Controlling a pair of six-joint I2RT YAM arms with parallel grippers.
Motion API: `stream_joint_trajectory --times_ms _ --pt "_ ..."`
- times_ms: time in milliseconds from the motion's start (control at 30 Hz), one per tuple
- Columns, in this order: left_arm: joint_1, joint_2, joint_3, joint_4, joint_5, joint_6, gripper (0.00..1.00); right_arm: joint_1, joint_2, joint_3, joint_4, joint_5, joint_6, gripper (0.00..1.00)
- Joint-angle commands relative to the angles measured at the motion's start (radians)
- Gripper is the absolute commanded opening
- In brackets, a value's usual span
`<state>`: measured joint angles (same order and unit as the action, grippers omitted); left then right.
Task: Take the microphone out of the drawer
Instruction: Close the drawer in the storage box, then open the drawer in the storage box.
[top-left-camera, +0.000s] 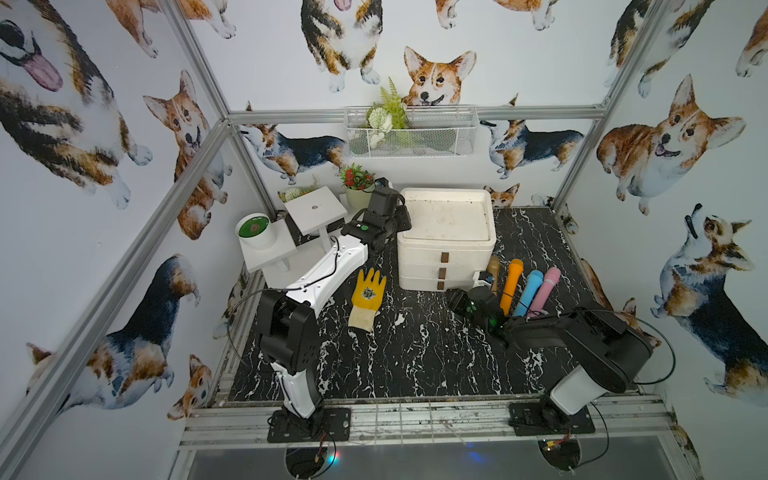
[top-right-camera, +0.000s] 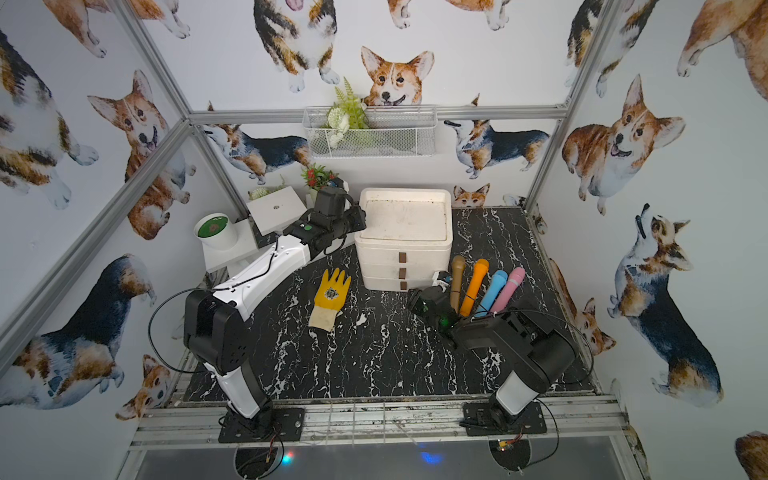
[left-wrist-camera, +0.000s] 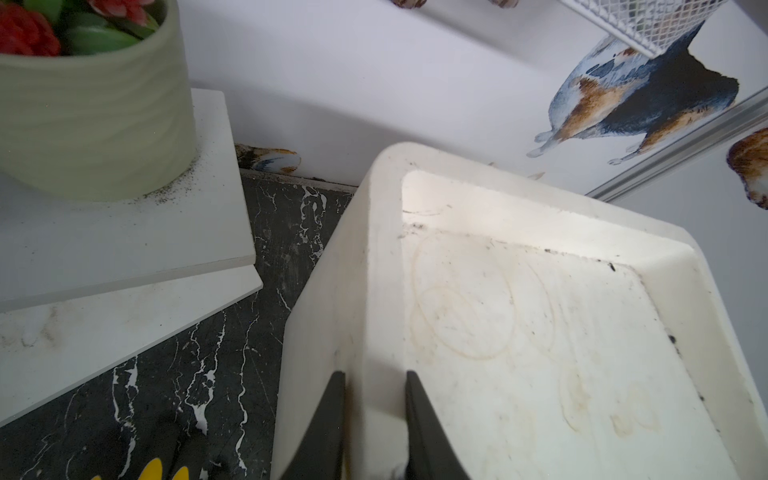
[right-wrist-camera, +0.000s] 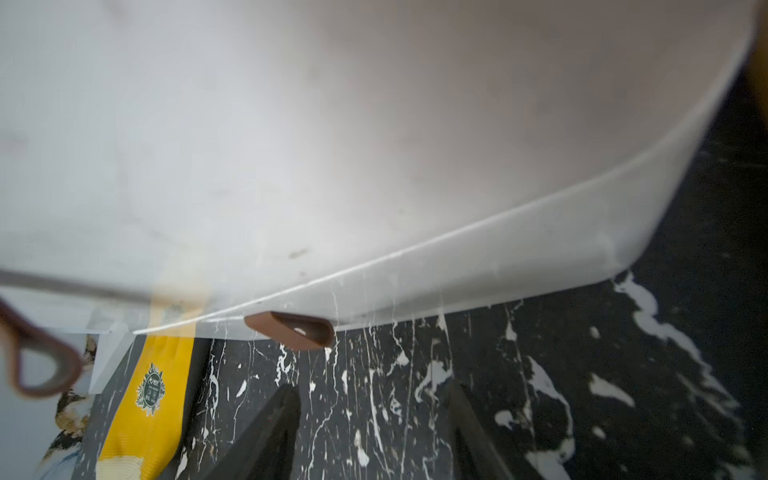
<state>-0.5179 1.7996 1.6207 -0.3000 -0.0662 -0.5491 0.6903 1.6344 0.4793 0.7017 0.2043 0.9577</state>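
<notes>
I am at the opening step, and no drawer is out yet. All three fronts of the white drawer unit (top-left-camera: 419, 255) sit flush, so the microphone I want is hidden inside and I cannot tell which drawer holds it. My left fingers (left-wrist-camera: 328, 436) are pinched narrow on the unit's raised top rim, one on the outer wall and one inside the lip, which I judge is there to pin the light box down. My right fingers (right-wrist-camera: 276, 432) are low over the worktop (top-left-camera: 415, 353), spread apart with nothing between them. They point at the brown loop handle (right-wrist-camera: 291, 330) of the bottom drawer, near it but not touching. Next I should ease forward until the loop sits between the fingers, close on it, and draw straight out along the worktop while my left side holds firm. The loop is small and soft-looking, so a slanted pull could slip off it or drag the whole unit. Four other microphones (top-left-camera: 512, 286) lie side by side just beside the unit, close to my right arm, and I should keep my wrist off them.
</notes>
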Motion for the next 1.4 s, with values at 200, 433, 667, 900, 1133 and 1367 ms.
stream_joint_trajectory --times_ms 200,433,667,900,1133,1367 --pt "-0.001 0.018 -0.024 -0.291 0.092 -0.066 0.1 -0.009 0.221 0.047 0.357 -0.064 0.219 0.67" --pt "0.001 0.015 -0.027 -0.292 0.087 -0.065 0.1 -0.009 0.365 0.028 0.597 -0.035 0.317 0.66" --pt "0.001 0.017 -0.023 -0.291 0.09 -0.068 0.1 -0.009 0.419 0.031 0.647 0.006 0.364 0.58" --pt "0.001 0.015 -0.02 -0.295 0.085 -0.066 0.1 -0.009 0.419 0.021 0.647 0.046 0.377 0.24" --pt "0.001 0.02 -0.016 -0.292 0.087 -0.074 0.1 -0.011 0.422 -0.006 0.682 0.052 0.388 0.0" --pt "0.001 0.018 -0.015 -0.289 0.078 -0.08 0.1 -0.01 0.391 -0.026 0.681 0.021 0.394 0.0"
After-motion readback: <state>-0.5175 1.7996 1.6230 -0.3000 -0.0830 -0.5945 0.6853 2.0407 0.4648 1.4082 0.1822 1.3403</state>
